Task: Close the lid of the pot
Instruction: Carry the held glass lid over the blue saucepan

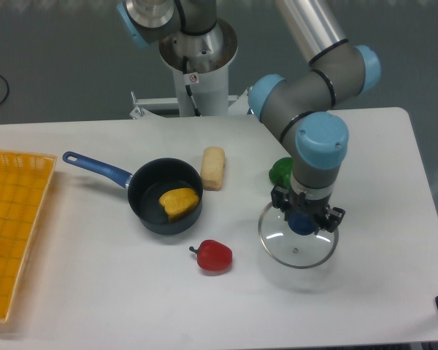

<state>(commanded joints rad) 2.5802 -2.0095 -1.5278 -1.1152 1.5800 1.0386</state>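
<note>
The pot [160, 211], a dark navy saucepan with a long blue handle pointing up-left, sits open at centre-left with a yellow piece of food inside. To its right, the clear glass lid [298, 240] with a blue knob hangs slightly above the table. My gripper [304, 222] points straight down, shut on the knob. Lid and pot are well apart, with a red pepper between them.
A red pepper [214, 256] lies in front of the pot. A pale bread roll [213, 168] lies behind it. A green pepper [282, 172] sits just behind the gripper. A yellow basket [14, 233] takes up the left edge. The robot base [197, 73] stands at the back.
</note>
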